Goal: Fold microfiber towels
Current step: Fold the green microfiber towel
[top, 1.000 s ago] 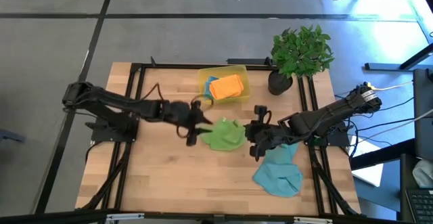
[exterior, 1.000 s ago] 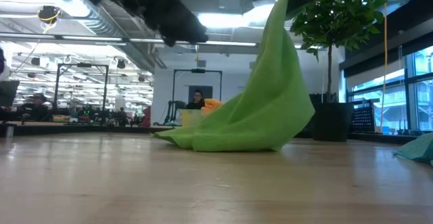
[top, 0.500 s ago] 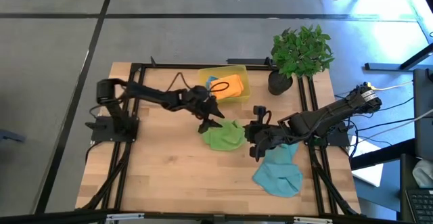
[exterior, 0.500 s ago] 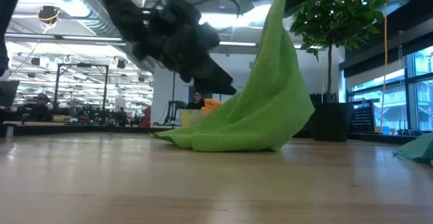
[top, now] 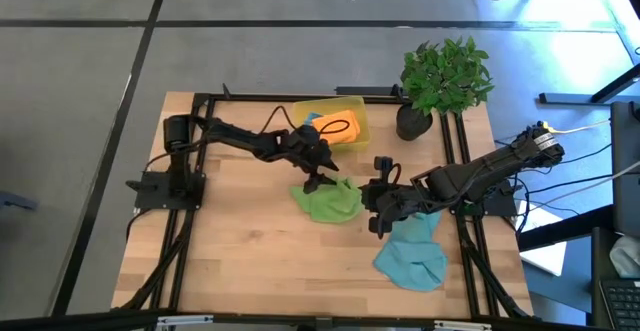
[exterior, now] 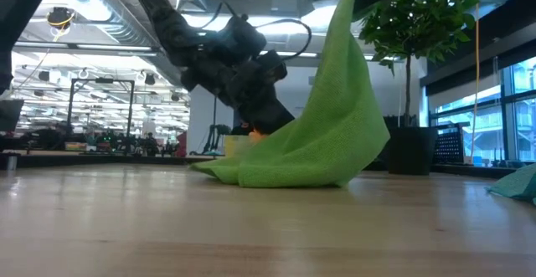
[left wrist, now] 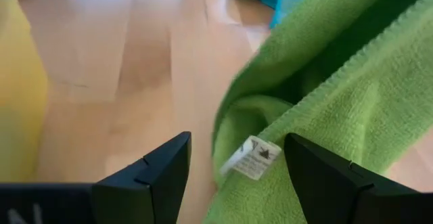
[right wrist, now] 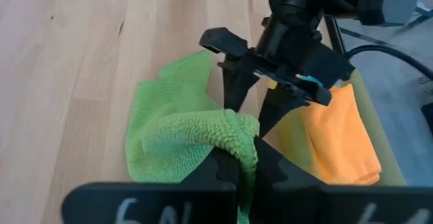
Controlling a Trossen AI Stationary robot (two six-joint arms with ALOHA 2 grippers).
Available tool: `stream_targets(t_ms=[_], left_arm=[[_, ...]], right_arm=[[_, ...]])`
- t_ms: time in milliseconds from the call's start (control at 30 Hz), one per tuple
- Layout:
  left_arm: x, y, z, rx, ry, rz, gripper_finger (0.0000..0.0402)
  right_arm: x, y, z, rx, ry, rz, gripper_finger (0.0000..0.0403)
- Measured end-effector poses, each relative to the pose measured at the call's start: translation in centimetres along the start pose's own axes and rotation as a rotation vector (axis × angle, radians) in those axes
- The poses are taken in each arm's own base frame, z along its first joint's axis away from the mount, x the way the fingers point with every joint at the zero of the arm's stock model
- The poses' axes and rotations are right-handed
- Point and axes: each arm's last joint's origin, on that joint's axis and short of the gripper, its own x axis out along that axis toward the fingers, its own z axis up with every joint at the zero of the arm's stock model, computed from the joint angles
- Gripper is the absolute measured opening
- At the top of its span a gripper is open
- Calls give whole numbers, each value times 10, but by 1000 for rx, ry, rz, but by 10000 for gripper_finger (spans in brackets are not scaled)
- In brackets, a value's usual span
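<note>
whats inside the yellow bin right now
In the yellow bin an orange towel lies on top, with a sliver of blue cloth at its edge. Whatever lies under the orange towel is covered.

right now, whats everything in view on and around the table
green towel: one, green, mid-table, one corner lifted
teal-blue towel: one seen, teal-blue, crumpled near the right front
orange towel: one, orange, in the bin
bin: one, translucent yellow, back centre
potted plant: one, leafy green, dark pot, back right
table: one, light wood
left hand: open, over the green towel's back edge
right hand: shut on the green towel's lifted corner
</note>
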Motion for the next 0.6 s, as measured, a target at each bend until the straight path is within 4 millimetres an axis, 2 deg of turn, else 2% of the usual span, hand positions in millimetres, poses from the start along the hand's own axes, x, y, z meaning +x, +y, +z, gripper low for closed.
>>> stream_targets(t_ms=[167,300,467,600], left_arm=[[2,-6,-6,23,63,-10,217],[6,-14,-8,75,100,16,183],[9,-26,-7,132,108,9,100],[-2,-29,5,151,90,60,17]], right_arm=[[0,0,0,0,0,0,6],[0,0,0,7,0,0,6],[0,0,0,10,1,0,6],[0,0,0,19,4,0,6]])
